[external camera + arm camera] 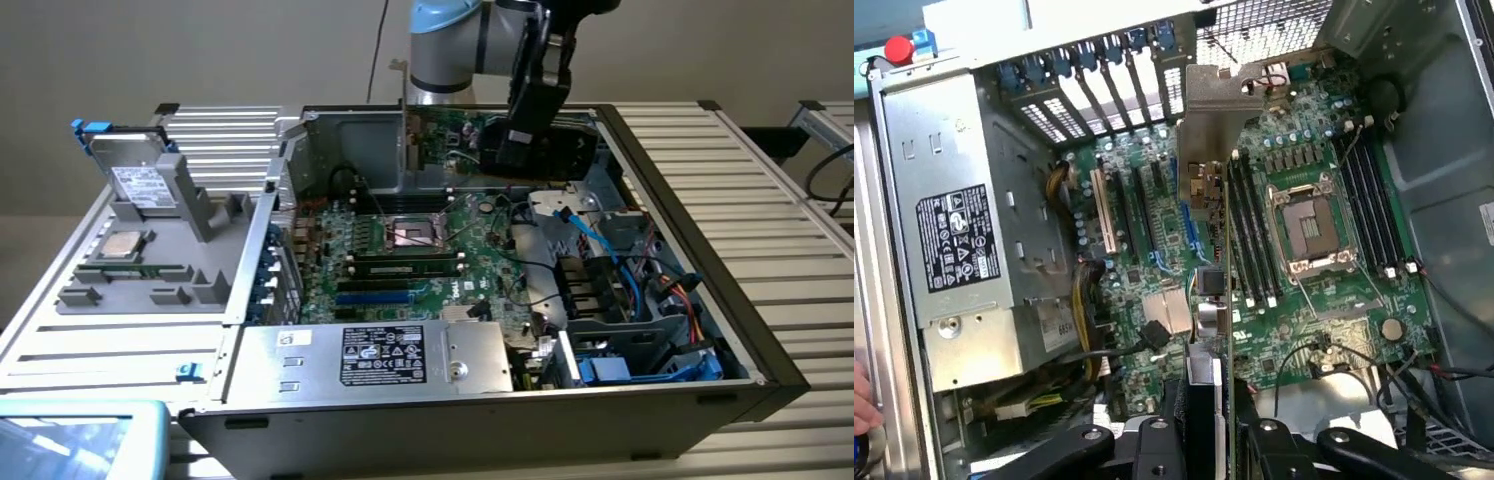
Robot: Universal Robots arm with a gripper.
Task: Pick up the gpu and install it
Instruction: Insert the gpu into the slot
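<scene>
Evidently the gripper is clamped on the gpu, its fingers pressed to the card's two faces. It holds the card on edge in the air over the far end of the open computer case, clear of everything inside. That upright hold makes sense: the card's connector edge has to face down towards the motherboard if it is to seat.

From the wrist view the gpu is seen nearly edge-on, with its silver bracket end leading towards the rear slot covers, which is where that bracket belongs. The card hangs off to the side of the row of expansion slots (white, black and blue ones lie side by side). It seems to line up near the memory slots, though the angle makes that hard to settle. Nothing is seated yet.
</scene>
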